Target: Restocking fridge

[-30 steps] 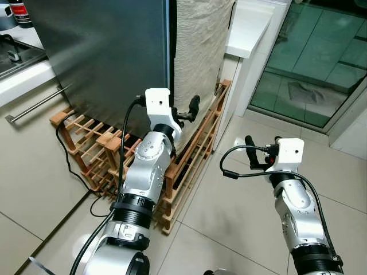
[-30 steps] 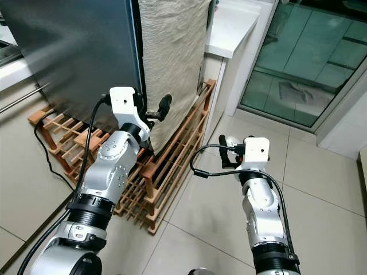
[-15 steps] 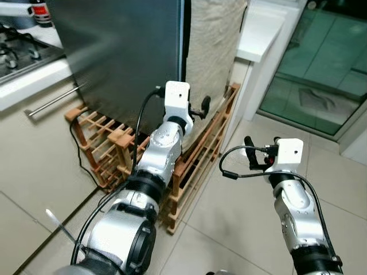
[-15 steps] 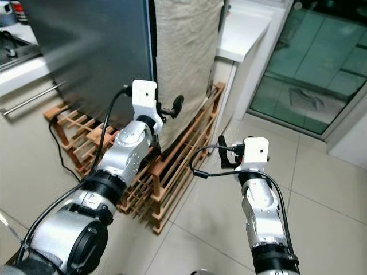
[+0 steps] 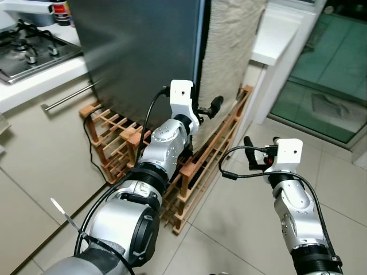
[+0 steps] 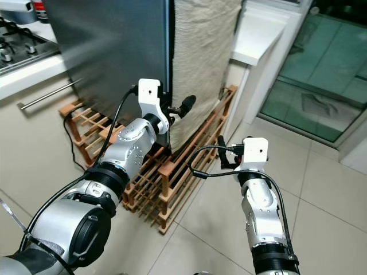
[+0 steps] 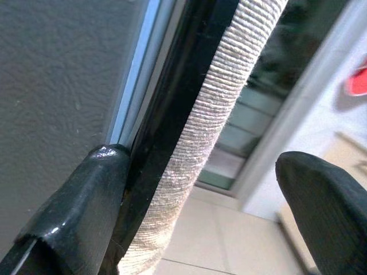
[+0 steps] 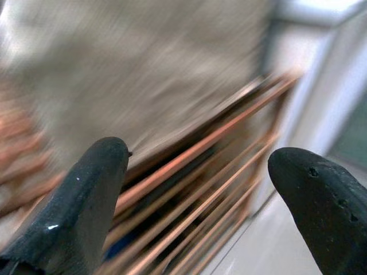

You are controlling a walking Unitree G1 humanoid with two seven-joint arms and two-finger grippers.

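Stretched further forward, left gripper (image 5: 207,109) gapes wide astride the fridge (image 5: 143,51) door's edge; right gripper (image 5: 261,150) hovers open.

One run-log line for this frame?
left gripper: open, at fridge door edge | right gripper: open, idle | door shut

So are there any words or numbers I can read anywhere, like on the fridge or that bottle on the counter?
None can be read.
The fridge door is plain grey, with no writing.
The bottle by the stove has a red label, too small and blurred to read.
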